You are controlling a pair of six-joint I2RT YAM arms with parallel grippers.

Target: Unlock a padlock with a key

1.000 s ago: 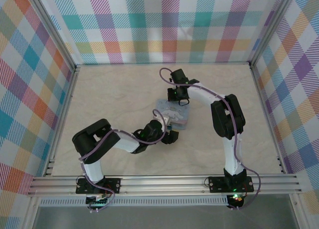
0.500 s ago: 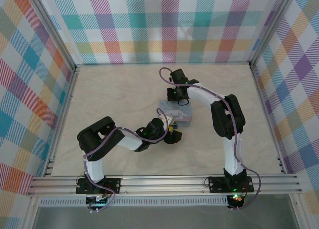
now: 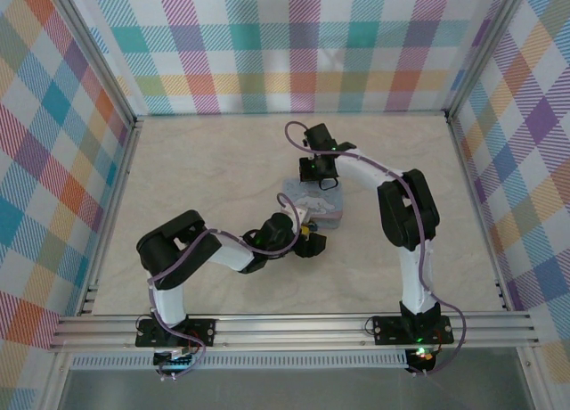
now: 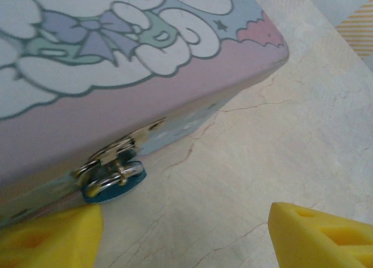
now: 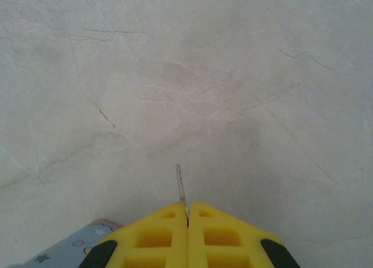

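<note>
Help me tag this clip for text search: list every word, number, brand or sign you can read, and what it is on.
None readable.
The tin: cartoon print with a bow and a star, no letters.
The padlock: no legible marking.
The key: thin blade seen edge-on, nothing to read.
</note>
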